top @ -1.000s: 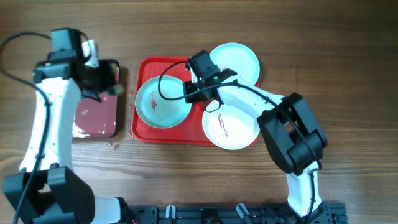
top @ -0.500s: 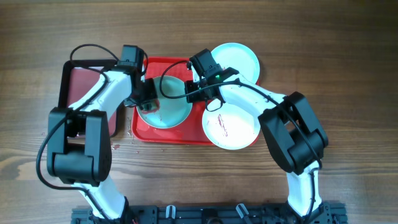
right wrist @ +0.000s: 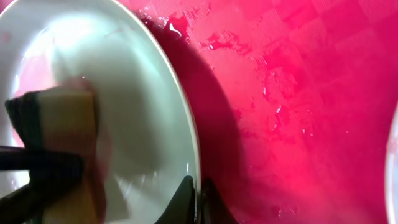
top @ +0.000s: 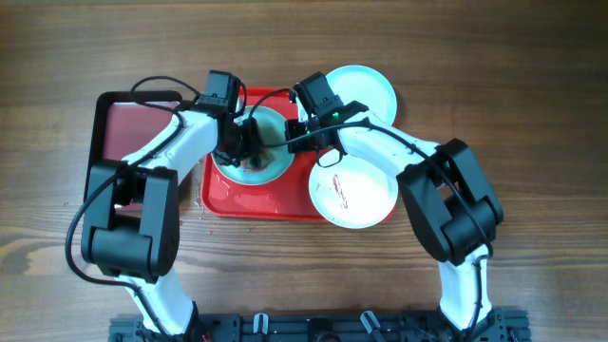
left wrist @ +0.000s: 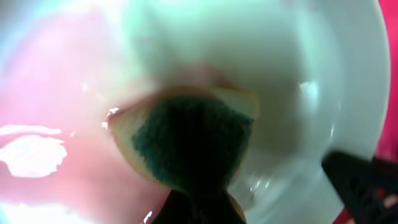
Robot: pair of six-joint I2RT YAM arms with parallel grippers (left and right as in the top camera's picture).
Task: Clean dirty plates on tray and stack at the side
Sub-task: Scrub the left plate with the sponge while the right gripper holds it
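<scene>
A pale plate (top: 269, 167) lies on the left half of the red tray (top: 256, 202). My left gripper (top: 243, 144) is shut on a yellow-and-green sponge (left wrist: 193, 140) and presses it onto this plate's face (left wrist: 298, 74). My right gripper (top: 302, 131) is shut on the plate's right rim (right wrist: 186, 137). The right wrist view shows the fingers (right wrist: 198, 194) pinching that rim, with the sponge (right wrist: 62, 118) at the left. A second plate (top: 359, 195) with reddish smears overlaps the tray's right edge. A third, clean-looking plate (top: 366, 90) lies at the tray's back right corner.
A smaller black-rimmed tray with a maroon floor (top: 128, 142) lies left of the red tray. The red tray floor (right wrist: 298, 93) is wet with droplets. Bare wood table (top: 532, 114) surrounds the trays.
My left arm has swung from the black-rimmed tray over to the left plate with the sponge, then slid it further right across the plate. My right gripper has stayed on the rim.
</scene>
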